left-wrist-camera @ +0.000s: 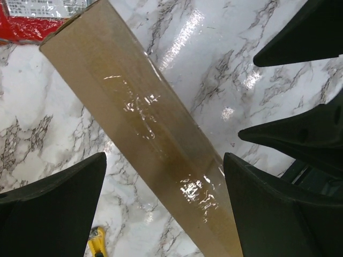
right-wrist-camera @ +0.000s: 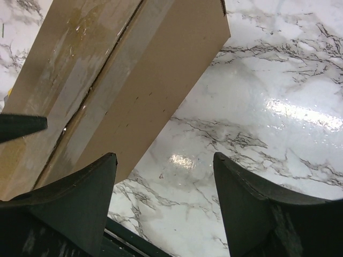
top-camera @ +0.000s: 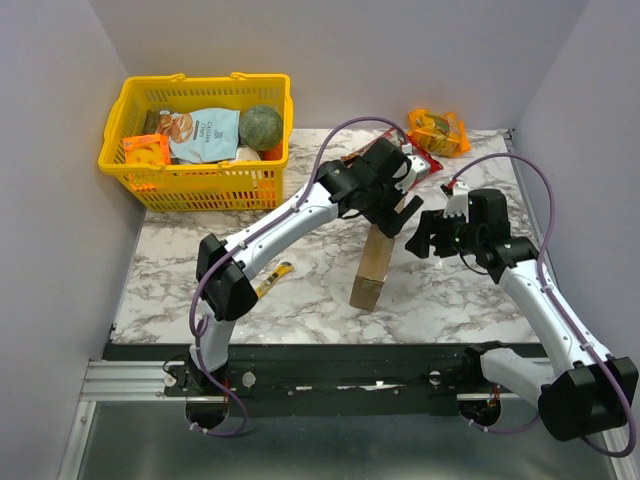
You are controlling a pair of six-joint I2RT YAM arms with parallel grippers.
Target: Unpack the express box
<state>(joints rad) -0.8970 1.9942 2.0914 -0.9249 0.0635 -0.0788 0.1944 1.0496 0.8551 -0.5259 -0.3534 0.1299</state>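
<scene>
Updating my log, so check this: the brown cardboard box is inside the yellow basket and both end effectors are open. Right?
No. The express box stands on the marble table, not inside the yellow basket, as the top view shows. Left end effector and right end effector are open.

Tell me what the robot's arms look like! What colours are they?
The left arm and right arm are white tubes with chunky black joints. A thin purple cable loops along each. Their fingers are dark, smooth, pointed wedges.
</scene>
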